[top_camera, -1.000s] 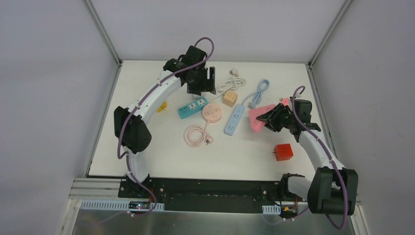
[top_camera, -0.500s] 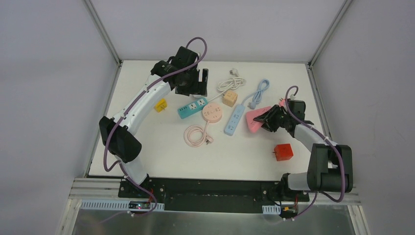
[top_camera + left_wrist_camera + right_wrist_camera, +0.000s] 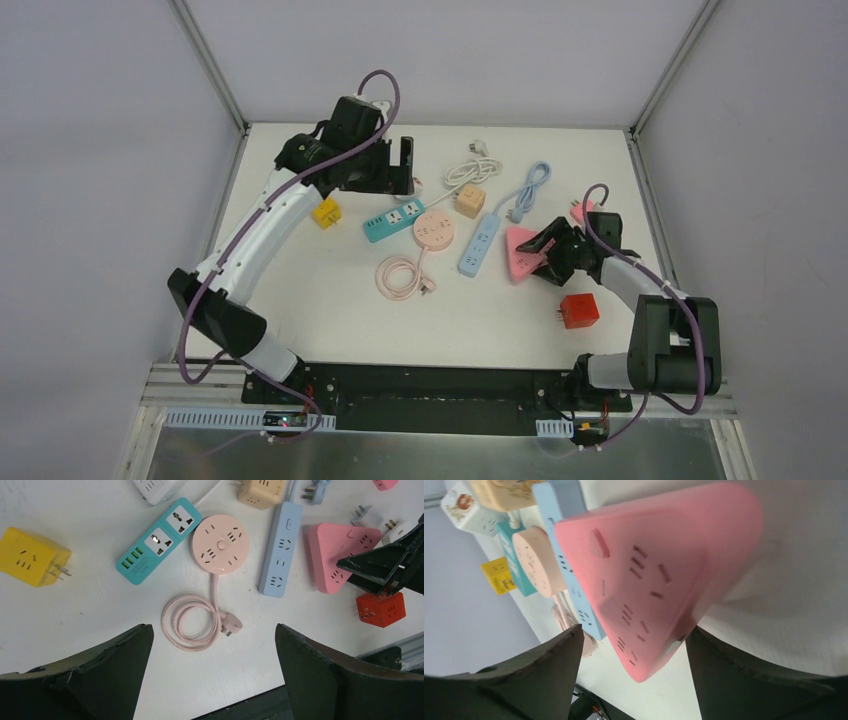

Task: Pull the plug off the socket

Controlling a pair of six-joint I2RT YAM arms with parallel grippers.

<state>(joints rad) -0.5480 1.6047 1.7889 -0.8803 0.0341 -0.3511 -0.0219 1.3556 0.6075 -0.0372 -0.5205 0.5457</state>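
Pink, smooth and triangular with rounded corners, the socket block lies flat on the white worktop, just right of the pale blue strip. We see our right gripper low, elbow folded, spread wide about 1 corner. Our left gripper hangs high, 2 fingers wide apart, holding nothing.

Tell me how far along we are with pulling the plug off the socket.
Looks done: the pink triangular socket shows only bare slots, and a loose white plug lies beside it. In hand: the right gripper is open with the socket's corner between its fingers; the left gripper hangs open, holding nothing. Left: possibly nothing, since I see no plug seated in it.
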